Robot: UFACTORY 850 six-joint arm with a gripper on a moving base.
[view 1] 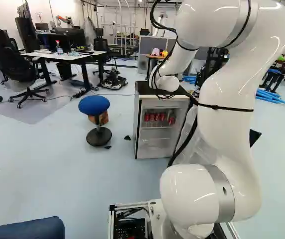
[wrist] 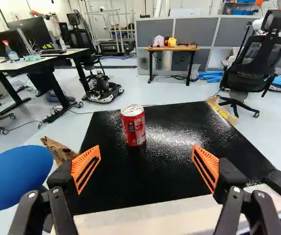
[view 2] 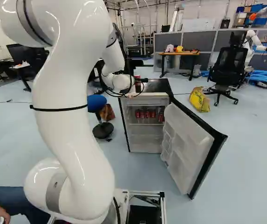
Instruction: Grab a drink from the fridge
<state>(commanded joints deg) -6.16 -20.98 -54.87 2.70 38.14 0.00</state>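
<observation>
Fridge (view 2: 145, 101) ahead of the arm, door (view 2: 184, 140) swung open, blue stool (wrist: 17, 178) alongside; at the near edge of the black top (wrist: 184, 132), the gripper (wrist: 146, 147) has its fingers wide apart, empty; red cans (view 2: 147, 114) sit inside; one red soda can (wrist: 134, 126) stands upright on the top, ahead of the gap, slightly stool-side, so the gripper should back away from it

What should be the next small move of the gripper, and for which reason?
Probably the gripper should back away a little from the fridge top, fingers open. The red soda can stands upright there, ahead of the fingers and touched by neither, so it may be already taken out; the open fridge door may need shutting afterwards.
</observation>
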